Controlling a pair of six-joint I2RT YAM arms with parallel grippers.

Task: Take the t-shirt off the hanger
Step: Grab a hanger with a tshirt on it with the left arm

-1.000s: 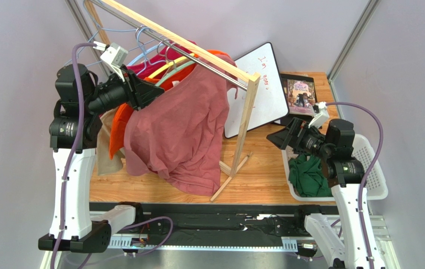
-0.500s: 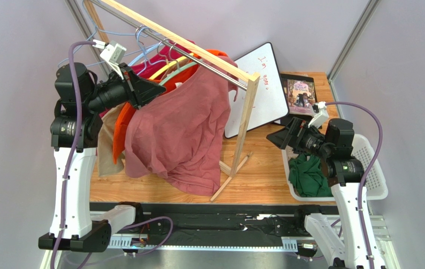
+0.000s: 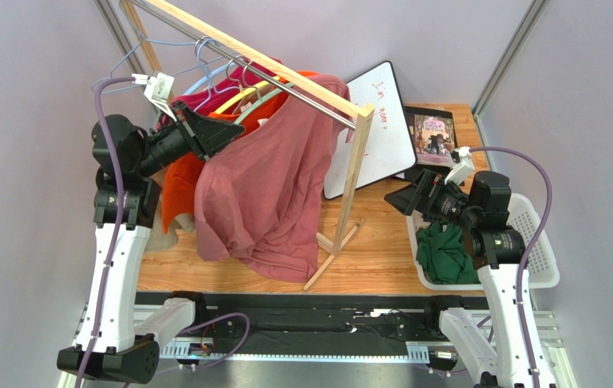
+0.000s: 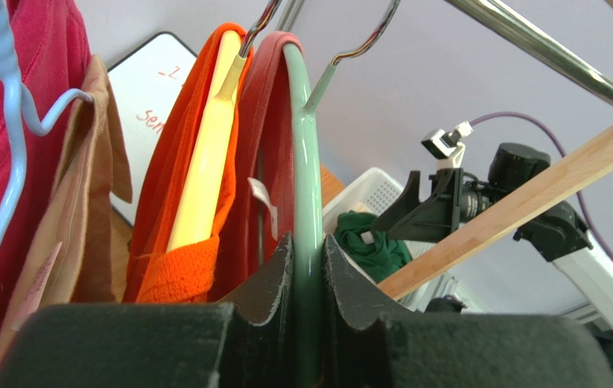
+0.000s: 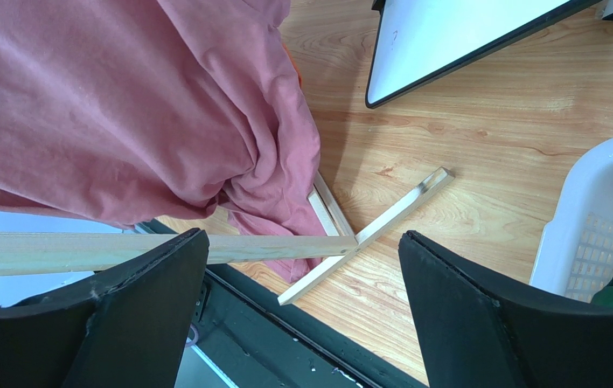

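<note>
The left gripper (image 4: 308, 252) is shut tight on the pale green plastic hanger (image 4: 306, 129), with one black finger on each side of it. The hanger's hook goes up to the shiny metal rail (image 4: 544, 52) of the wooden clothes rack (image 3: 356, 162). The dusty pink t-shirt (image 3: 265, 190) is on this hanger. It hangs down from the rail on the left side of the scene, over the wooden table (image 3: 374, 250). Just to its left hangs an orange shirt (image 4: 172, 170) on a yellow hanger (image 4: 204, 153).

The right gripper (image 5: 306, 275) is wide open and holds nothing. It is on the right, well apart from the t-shirt and near the white plastic basket (image 3: 543, 242). A dark green cloth (image 3: 446, 252) lies in the basket. A white board (image 3: 378, 129) leans at the far side, behind the rack.
</note>
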